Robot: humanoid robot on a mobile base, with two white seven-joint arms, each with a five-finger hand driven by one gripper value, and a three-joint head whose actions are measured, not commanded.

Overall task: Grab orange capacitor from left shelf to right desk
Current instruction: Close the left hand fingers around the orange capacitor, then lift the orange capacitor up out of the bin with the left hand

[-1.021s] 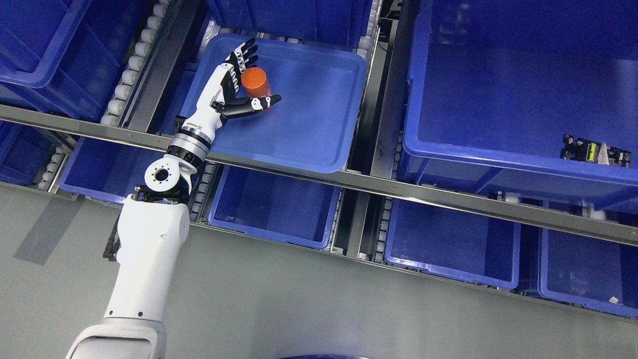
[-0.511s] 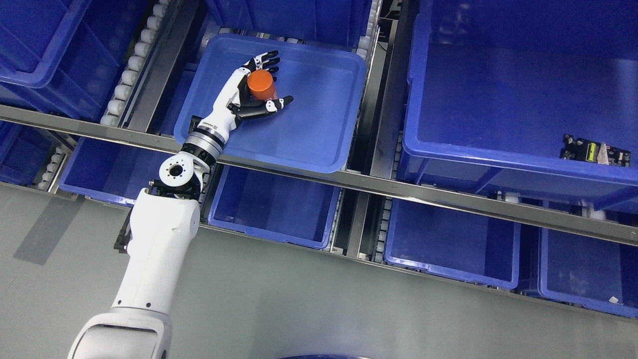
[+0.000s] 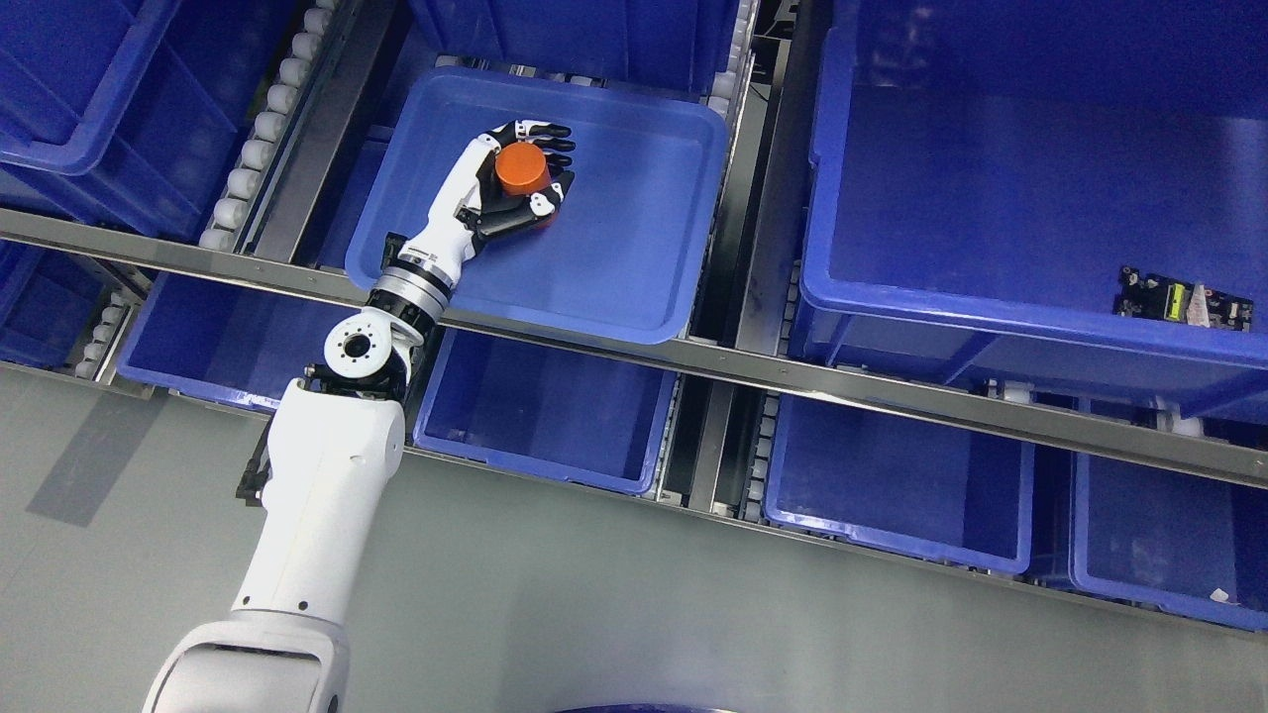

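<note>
The orange capacitor point(image 3: 522, 169), a short upright cylinder, stands in a shallow blue bin point(image 3: 634, 248) on the upper shelf level, left of centre in the head view. My left hand point(image 3: 540, 173) reaches up into that bin from the lower left and is shut on the capacitor: the black fingers point(image 3: 555, 134) curl round its far side and the thumb presses its near side. The capacitor's lower part is hidden by the hand. My right arm does not show.
A steel shelf rail point(image 3: 693, 356) crosses just below the bin. Deep blue bins surround it: a large bin point(image 3: 991, 198) at right, with a small circuit board point(image 3: 1184, 302) on its right side, and others point(image 3: 555, 416) on the lower level. Grey floor point(image 3: 594, 614) lies in front.
My left hand moved right against the capacitor. Its fingers went from spread to curled round the cylinder, and the thumb closed in.
</note>
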